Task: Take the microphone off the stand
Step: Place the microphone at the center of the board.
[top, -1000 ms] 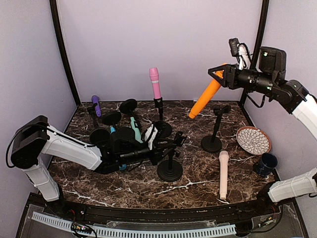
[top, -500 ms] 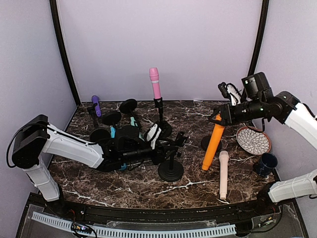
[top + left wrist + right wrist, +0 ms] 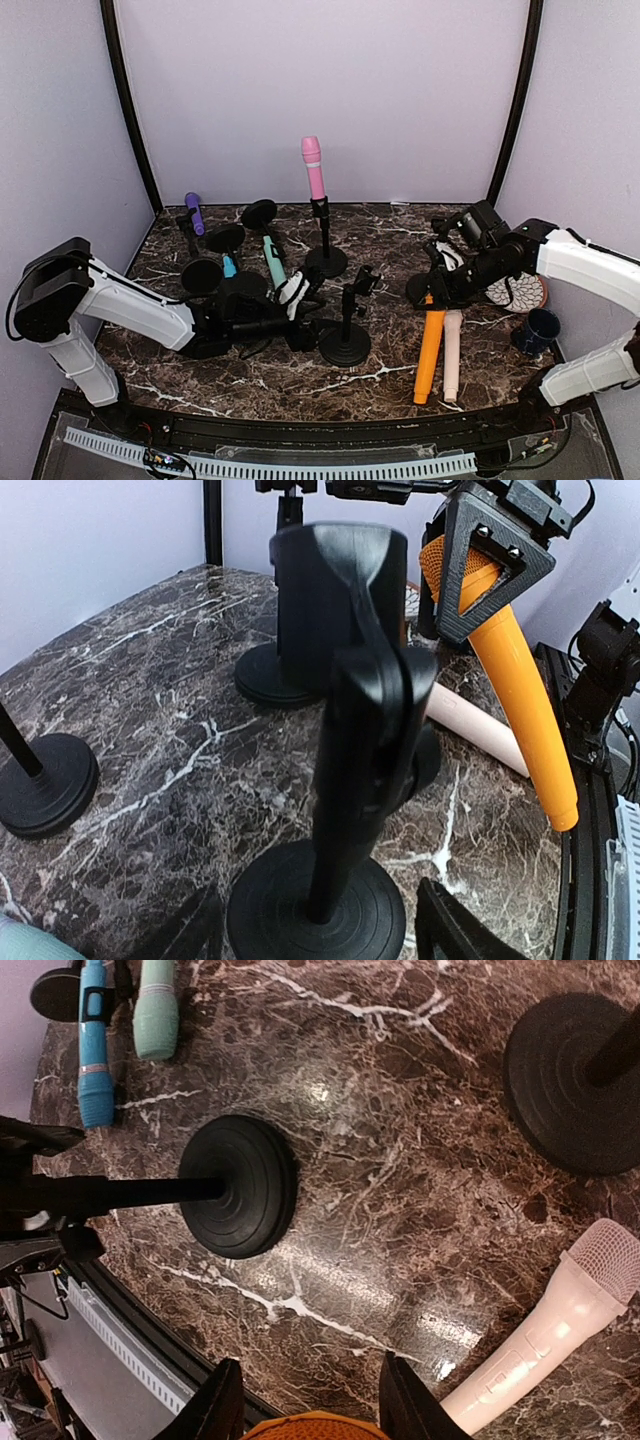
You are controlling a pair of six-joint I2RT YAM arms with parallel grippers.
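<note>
My right gripper [image 3: 437,292] is shut on the orange microphone [image 3: 429,350] just below its head. The mic slopes down toward the table's front, beside a cream microphone [image 3: 452,352]; whether its tail rests on the marble I cannot tell. In the right wrist view only the mic's orange mesh head [image 3: 315,1428] shows between the fingers [image 3: 222,1405]. The empty black stand [image 3: 346,335] is upright at centre. My left gripper [image 3: 312,326] is beside its pole, open, with its fingers [image 3: 450,932] well above the round foot [image 3: 315,915].
A pink microphone [image 3: 313,166] stands in a stand at the back. Purple [image 3: 194,212], mint [image 3: 273,262] and blue [image 3: 229,266] microphones and several stands crowd the back left. Another stand base [image 3: 421,290], a patterned plate [image 3: 522,291] and a dark mug [image 3: 536,330] are at the right.
The right arm swung the orange microphone down from high in the air to table level beside the cream one. The left gripper opened off the stand.
</note>
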